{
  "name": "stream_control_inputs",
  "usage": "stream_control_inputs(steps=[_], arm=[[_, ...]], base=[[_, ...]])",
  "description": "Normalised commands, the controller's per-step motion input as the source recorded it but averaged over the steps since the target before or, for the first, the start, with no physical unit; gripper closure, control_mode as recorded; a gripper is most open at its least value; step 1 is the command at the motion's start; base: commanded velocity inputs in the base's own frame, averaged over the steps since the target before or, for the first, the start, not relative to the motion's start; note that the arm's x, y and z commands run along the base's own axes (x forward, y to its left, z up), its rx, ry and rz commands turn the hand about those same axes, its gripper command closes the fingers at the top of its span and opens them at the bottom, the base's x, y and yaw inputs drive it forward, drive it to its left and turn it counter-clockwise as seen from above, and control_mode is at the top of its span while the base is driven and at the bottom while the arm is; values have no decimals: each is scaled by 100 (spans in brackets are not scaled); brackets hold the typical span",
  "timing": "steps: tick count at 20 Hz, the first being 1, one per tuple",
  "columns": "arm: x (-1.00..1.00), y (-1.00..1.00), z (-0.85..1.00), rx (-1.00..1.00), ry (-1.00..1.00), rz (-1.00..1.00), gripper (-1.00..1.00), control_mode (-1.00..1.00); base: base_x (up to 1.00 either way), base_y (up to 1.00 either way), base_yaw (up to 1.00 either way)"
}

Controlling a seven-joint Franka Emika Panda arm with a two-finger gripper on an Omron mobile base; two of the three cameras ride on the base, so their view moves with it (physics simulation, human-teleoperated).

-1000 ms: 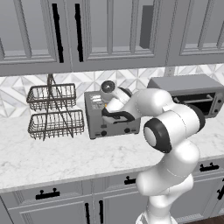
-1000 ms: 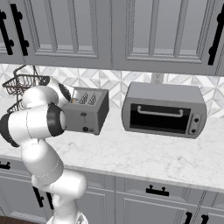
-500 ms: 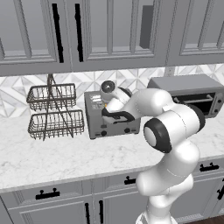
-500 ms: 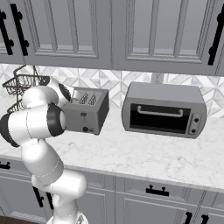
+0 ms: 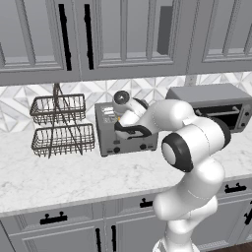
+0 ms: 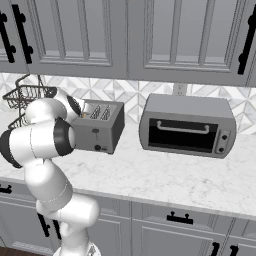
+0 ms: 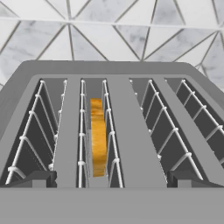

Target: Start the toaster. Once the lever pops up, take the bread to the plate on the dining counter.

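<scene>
Spanning the scene from left to right, the white marble counter (image 5: 59, 177) over grey cabinets is carrying everything at hand. At its far right the wide grey toaster oven (image 6: 187, 125) with a dark glass door is sitting against the tiled wall, and at the far left a two-tier black wire basket (image 5: 61, 125) is standing. Between them the boxy grey metal four-slot toaster (image 5: 123, 130) is resting with its levers and knobs facing the near edge. The white arm is reaching over it, and the gripper (image 7: 111, 179) is hovering just above the slots, its jaws spread wide and grasping nothing. The thin golden-yellow slice of bread (image 7: 98, 136) is sitting upright, sunk low in the second slot from the left.

Judging by this, the starting step is in hand: the lever looks not yet pressed, though that is hard to tell. The next move is calling for the gripper to come forward and down over the front face to push the lever beside the bread's slot.
</scene>
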Motion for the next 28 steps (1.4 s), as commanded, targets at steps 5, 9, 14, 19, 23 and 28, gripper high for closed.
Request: stream_control_inputs(steps=[5,9,14,19,23,28], arm=[[0,0,0,0,0,0,-100,-100],[0,0,0,0,0,0,-100,-100],[0,0,0,0,0,0,-100,-100],[0,0,0,0,0,0,-100,-100],[0,0,0,0,0,0,-100,-100],[0,0,0,0,0,0,-100,-100]], base=[[0,0,0],[0,0,0],[0,0,0],[0,0,0],[0,0,0],[0,0,0]])
